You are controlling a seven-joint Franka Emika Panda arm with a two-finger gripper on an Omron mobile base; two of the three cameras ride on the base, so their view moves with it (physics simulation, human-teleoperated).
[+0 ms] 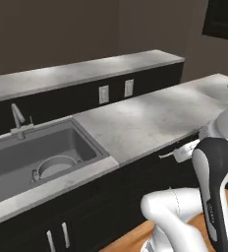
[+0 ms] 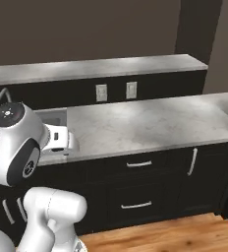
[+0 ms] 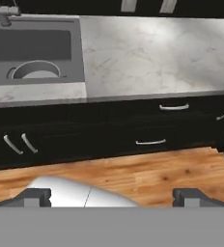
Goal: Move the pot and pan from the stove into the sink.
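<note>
A wide round grey metal pot point(image 1: 56, 166) with straight walls sits inside the large dark grey rectangular sink point(image 1: 17, 152), set in the marbled grey tabletop point(image 1: 150, 120). The tool point(image 3: 113, 197) is spread wide, empty.

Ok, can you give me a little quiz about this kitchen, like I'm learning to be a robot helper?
1. True or false: the wide round grey metal pot sits inside the large dark grey rectangular sink.
2. Pick one. The robot's two-finger gripper is: A) open and empty, B) shut on a spoon, C) shut on the pot.
3. Fill in: the slim grey curved faucet stands at the sink's ____ edge, nearest the wall.

Key: 1 true; 2 A; 3 back.
</note>
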